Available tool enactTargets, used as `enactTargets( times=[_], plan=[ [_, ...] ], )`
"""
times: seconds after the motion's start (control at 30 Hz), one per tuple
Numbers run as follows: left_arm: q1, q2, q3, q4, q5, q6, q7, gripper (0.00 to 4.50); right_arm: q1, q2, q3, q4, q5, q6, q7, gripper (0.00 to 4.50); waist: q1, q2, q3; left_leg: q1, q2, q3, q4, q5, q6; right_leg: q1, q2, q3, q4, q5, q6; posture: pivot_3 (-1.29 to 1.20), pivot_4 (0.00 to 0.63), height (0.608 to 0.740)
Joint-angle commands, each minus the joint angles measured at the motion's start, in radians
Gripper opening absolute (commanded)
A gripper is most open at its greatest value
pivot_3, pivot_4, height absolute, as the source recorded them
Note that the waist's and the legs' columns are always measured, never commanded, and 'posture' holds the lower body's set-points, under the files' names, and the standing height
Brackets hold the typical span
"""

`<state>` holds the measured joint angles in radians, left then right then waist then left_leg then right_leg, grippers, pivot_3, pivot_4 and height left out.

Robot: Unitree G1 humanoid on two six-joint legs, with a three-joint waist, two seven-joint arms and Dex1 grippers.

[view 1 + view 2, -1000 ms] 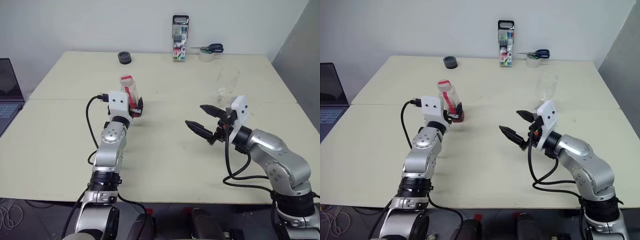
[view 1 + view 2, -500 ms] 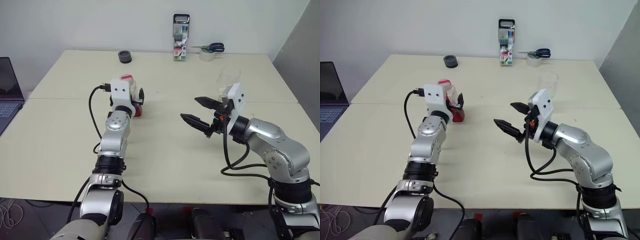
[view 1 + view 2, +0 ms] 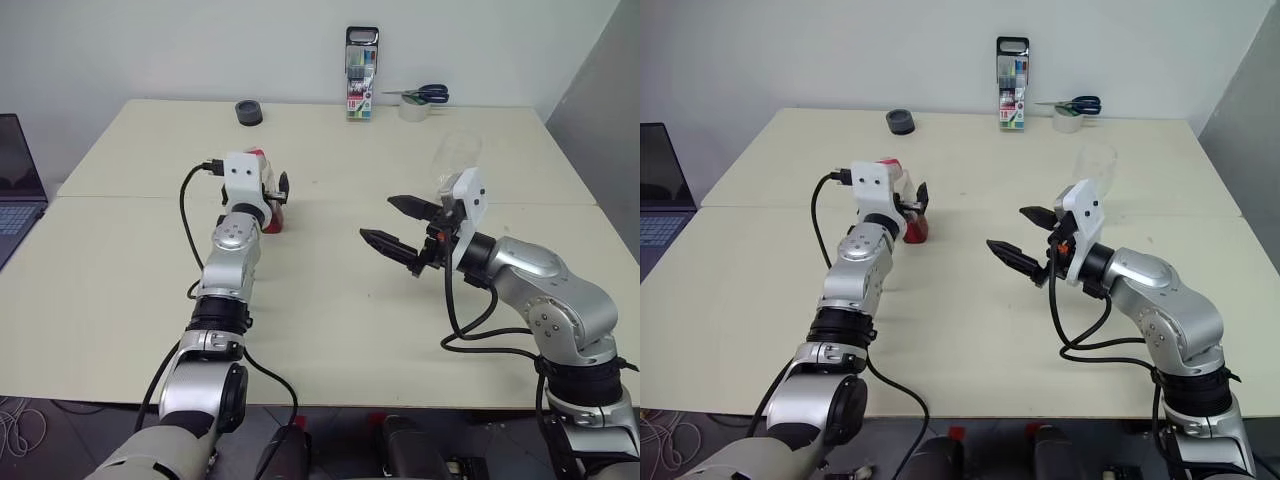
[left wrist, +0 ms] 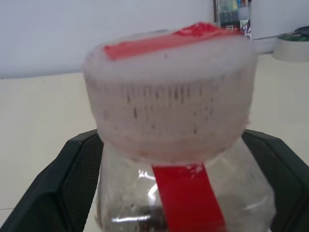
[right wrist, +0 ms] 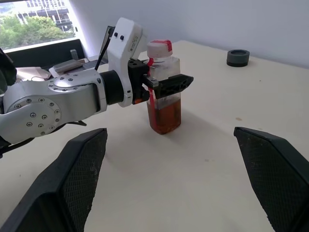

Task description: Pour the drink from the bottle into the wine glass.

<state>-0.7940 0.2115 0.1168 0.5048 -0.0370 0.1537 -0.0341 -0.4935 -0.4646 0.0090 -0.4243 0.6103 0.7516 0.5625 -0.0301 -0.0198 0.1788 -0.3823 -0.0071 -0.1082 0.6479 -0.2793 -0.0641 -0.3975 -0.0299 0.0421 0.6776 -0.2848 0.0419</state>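
Cream-coloured bench [image 3: 330, 320] is the landmark; everything else sits on it or hangs over it. Largest to smallest after that: both arms, then bottle, then glass.

Right tool [image 3: 399, 223] hangs above the bench middle, fingers spread wide, nothing between them, aimed across toward the bottle. Left tool [image 5: 164, 84] is at the bottle [image 5: 163, 96], one finger on each side of the clear body just under the cap; fingers look touching or nearly so, can't tell if the squeeze is firm. Bottle base appears to rest on the bench, upright, left of bench middle.

Progress, judged: early. Approach to the bottle done, grip about to settle. White-and-red cap [image 4: 169, 92] is on. Left to do: lift, get the cap off, carry across, tip into the wine glass [image 3: 1096, 165].

Bottle look: small clear plastic, red vertical stripe down the front, ribbed cap, drink [image 5: 165, 116] reddish-brown filling the lower part only.

Wine glass: clear, standing on the right half of the bench behind the right arm, well apart from the bottle, looks empty; stem and foot hidden by the arm.
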Motion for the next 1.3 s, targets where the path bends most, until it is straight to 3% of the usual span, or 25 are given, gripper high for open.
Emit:
enactTargets(
  times=[0.03,0.2,0.23,0.57,0.77,1.03,1.3],
  plan=[
    [-0.020,0.010,-0.005,-0.023,0.007,-0.032,-0.009,3.58,-0.019,-0.001,-0.034,-0.020,0.012,-0.014,-0.003,4.50,0.000,0.000,0.000,0.000,0.000,0.000,0.000,0.000,0.000,0.000,0.000,0.000,0.000,0.000,0.000,0.00,0.150,0.740],
    [0.000,0.007,-0.006,-0.048,0.003,-0.023,-0.014,1.99,-0.017,-0.001,-0.036,-0.022,0.013,-0.012,-0.003,4.50,-0.001,0.000,0.000,0.000,0.000,0.000,0.000,0.000,0.000,0.000,0.000,0.000,0.000,0.000,0.000,0.00,0.150,0.740],
    [0.007,0.007,-0.004,-0.056,0.002,-0.019,-0.014,1.86,-0.016,0.000,-0.037,-0.021,0.014,-0.012,-0.003,4.50,-0.001,0.000,0.000,0.000,0.000,0.000,0.000,0.000,0.000,-0.001,0.000,0.000,0.000,0.000,0.000,0.00,0.150,0.740],
    [0.132,0.032,-0.004,-0.216,0.008,0.012,-0.040,1.82,-0.019,0.015,-0.033,-0.013,-0.002,-0.045,-0.001,4.50,-0.004,0.000,0.000,-0.002,0.001,0.003,0.000,0.000,0.000,-0.006,0.000,0.002,0.003,0.000,0.000,0.00,0.150,0.740],
    [0.186,0.048,-0.006,-0.310,-0.089,0.030,-0.193,1.82,-0.008,0.018,-0.006,-0.012,-0.050,-0.105,0.009,4.50,-0.001,0.000,0.000,-0.003,0.000,0.003,0.000,0.001,-0.001,-0.006,0.000,0.002,0.003,0.000,0.000,0.00,0.150,0.740],
    [0.169,0.061,-0.082,-0.333,-0.259,0.091,-0.572,1.80,0.044,-0.010,-0.045,-0.117,0.005,-0.036,-0.018,4.50,0.002,0.000,0.000,-0.010,0.000,0.000,0.006,0.001,-0.001,-0.007,-0.001,0.000,0.003,0.000,0.000,0.00,0.150,0.740],
    [0.053,0.090,-0.209,-0.200,-0.277,0.021,-0.958,1.80,0.068,-0.053,-0.087,-0.283,0.080,0.135,-0.141,4.50,0.000,0.000,0.000,-0.013,0.000,-0.002,0.013,0.000,0.000,-0.007,0.001,-0.001,0.003,0.000,0.000,0.00,0.150,0.740]
  ],
)
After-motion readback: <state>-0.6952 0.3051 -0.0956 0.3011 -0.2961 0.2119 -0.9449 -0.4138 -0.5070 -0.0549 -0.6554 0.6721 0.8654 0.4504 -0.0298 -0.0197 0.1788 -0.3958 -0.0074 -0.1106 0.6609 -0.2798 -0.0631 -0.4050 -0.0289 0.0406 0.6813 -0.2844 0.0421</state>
